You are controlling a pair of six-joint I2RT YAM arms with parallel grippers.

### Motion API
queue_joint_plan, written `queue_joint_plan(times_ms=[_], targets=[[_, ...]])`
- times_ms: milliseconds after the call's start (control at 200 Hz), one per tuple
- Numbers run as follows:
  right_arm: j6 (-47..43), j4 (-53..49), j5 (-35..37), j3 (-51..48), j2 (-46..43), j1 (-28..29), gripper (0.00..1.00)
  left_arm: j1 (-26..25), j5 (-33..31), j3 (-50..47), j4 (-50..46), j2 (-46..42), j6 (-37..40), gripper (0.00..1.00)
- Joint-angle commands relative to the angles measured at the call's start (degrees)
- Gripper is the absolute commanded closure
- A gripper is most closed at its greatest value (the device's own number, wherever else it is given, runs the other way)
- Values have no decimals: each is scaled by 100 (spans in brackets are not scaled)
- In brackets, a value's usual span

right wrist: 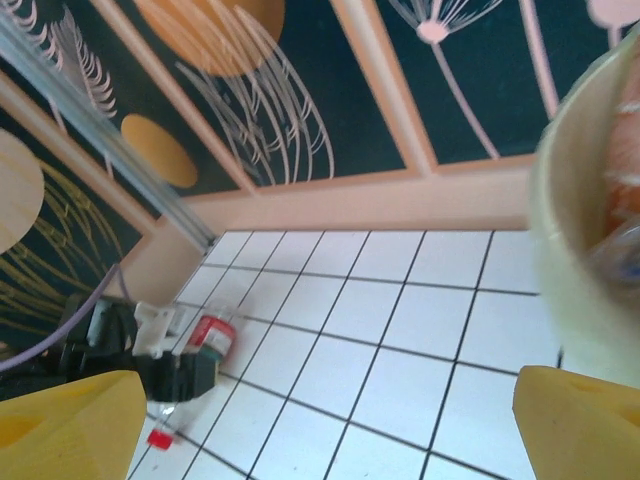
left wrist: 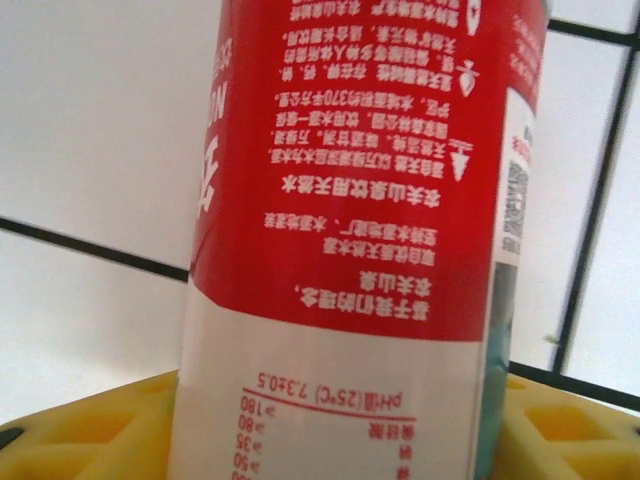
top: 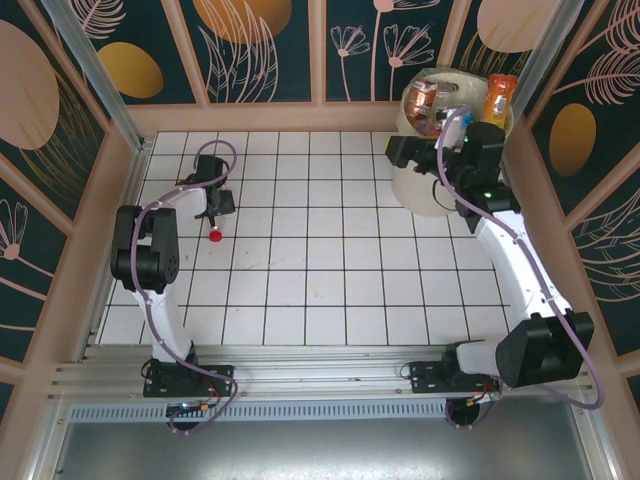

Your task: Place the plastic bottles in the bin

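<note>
White tiled counter (top: 330, 260): left pincer (top: 217, 207) clamped on red-label bottle (left wrist: 360, 240) lying flat; right pincer (right wrist: 330, 415) wide open, empty, beside bin (top: 425, 190).

Overhead, two wrist-close; red-labelled bottle (left wrist: 360, 250) shared.

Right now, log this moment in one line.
left end effector: shut on red-label bottle | right end effector: open, beside bin
</note>
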Motion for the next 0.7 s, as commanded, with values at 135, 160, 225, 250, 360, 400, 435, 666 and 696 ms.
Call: queue_joint_plan(times_ms=[135,160,225,250,360,400,435,666,696], targets=[[745,554,-227,-425,-74,493,5,-20,2516,-750,1145,-1017,-249,38],[932,639,-239,-486,-62,509,5,-43,2783,-851,1321,-1113,-324,38],[1409,853,-298,-623,-19,550,5,-123,3422,-1062,1875,-1330,-568,38],[1583,952,-337,-674,4,561,5,-168,3710,-1142,2122,-1392,-686,38],[1805,1054,-541,-657,167,688,5,-481,4498,-1299,2933,-1517,-1039,36],[1800,984,-591,-571,254,722,5,-635,4605,-1287,3109,-1676,-1114,36],[1791,913,-653,-483,326,738,5,-762,4748,-1270,3269,-1711,-1190,36],[1724,665,-1044,-82,742,853,3,-1446,5221,-1256,4439,-1740,-1982,36],[1707,651,-1062,-42,786,869,3,-1530,5240,-1235,4529,-1724,-2057,36]])
